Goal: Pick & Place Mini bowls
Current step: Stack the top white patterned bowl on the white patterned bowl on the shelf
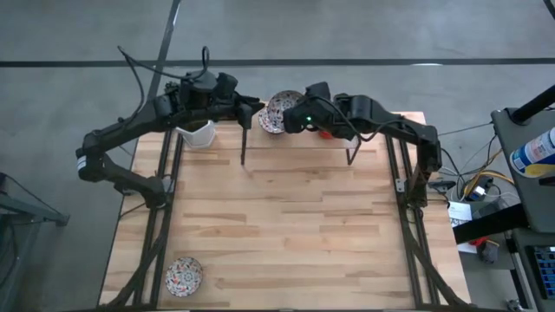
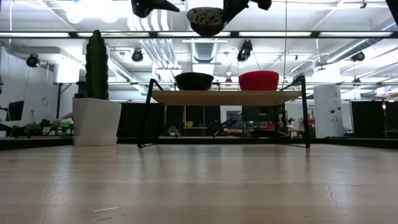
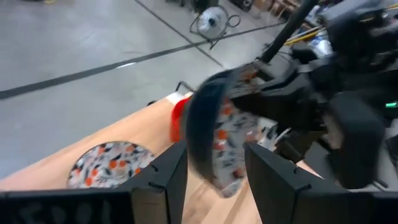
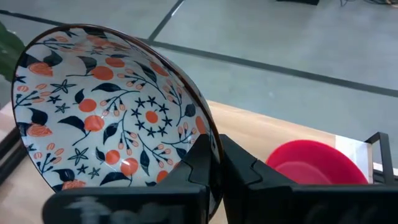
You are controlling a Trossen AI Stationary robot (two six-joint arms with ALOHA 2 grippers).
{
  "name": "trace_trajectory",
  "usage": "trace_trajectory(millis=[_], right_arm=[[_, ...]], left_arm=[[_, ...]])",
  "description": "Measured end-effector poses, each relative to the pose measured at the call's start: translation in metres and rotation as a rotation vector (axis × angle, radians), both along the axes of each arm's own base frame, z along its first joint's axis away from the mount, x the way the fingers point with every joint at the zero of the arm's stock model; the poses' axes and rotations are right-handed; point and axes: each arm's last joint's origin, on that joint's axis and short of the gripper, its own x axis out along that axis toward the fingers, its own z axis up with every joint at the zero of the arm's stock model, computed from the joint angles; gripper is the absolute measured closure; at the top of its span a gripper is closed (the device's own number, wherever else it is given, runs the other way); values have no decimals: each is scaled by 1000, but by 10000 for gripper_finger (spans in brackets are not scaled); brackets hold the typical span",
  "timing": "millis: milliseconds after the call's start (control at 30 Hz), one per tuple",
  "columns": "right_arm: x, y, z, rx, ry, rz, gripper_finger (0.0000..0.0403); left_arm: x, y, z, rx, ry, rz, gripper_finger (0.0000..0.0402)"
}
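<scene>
- My right jaws (image 4: 214,165) clench the rim of a floral bowl (image 4: 106,106), top centre of the high view.
- My left jaws (image 3: 211,171) stand open beside it.

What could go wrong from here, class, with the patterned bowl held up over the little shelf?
1. The right gripper pinches the floral bowl by its rim alone, tilted, high above the shelf. If it slips, it could drop onto the red bowl or the dark-sided bowl below.
2. The left gripper, open, sits very close to the held bowl. A misjudged approach might knock it loose.
</scene>
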Motion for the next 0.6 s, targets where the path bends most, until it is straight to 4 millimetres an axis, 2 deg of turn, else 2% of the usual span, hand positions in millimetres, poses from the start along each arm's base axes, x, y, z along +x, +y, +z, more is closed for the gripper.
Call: trace_trajectory(millis=[367,600], right_arm=[[3,0,-1,-9,-5,4,391],[3,0,-1,-8,-1,14,391]], left_arm=[[24,5,-17,-18,50,-13,250],[29,8,-22,1,90,-1,257]])
